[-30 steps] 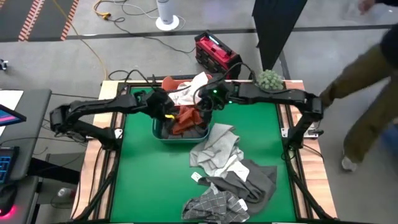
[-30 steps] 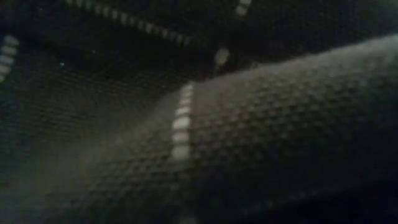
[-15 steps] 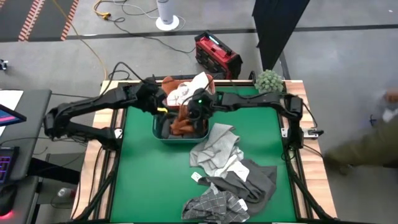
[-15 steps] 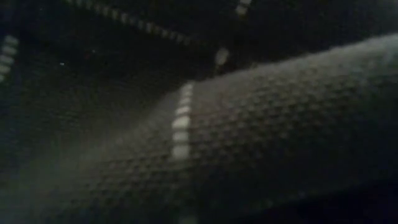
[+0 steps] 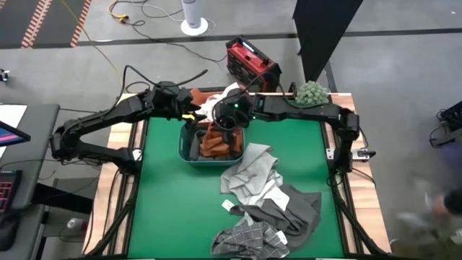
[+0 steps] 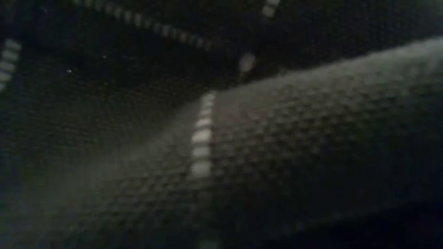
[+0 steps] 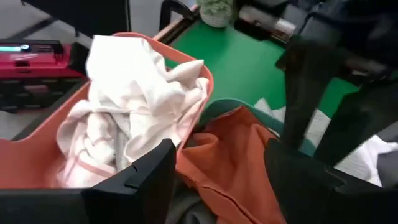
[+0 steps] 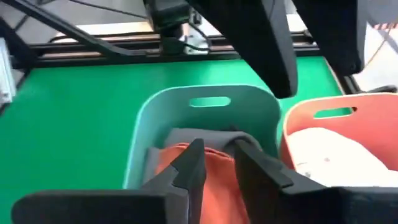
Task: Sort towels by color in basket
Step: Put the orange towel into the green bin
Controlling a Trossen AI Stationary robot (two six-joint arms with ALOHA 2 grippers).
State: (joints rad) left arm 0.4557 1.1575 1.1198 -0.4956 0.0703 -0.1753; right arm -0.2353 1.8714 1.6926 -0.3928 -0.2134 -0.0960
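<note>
Sorting is partly done. The orange basket [image 7: 199, 68] holds one white towel [image 7: 134, 112]; the teal basket [image 8: 205, 102] holds one rust-orange towel [image 7: 233, 162] over a grey one. Four towels [image 5: 263, 198] remain loose on the counter [image 5: 166, 209]. The left hand [image 7: 217, 168] stands wide and empty above the baskets. The right hand [image 8: 214, 158] is narrow above the rust-orange towel; a grip cannot be confirmed.

Grey floor all round the green-topped bench [image 5: 166, 209], with a yellow cable [image 5: 108, 50] snaking across it, a red case [image 5: 253, 63] just behind, a white stand base [image 5: 193, 22], and a striped mat [image 5: 43, 18] in the corner.
</note>
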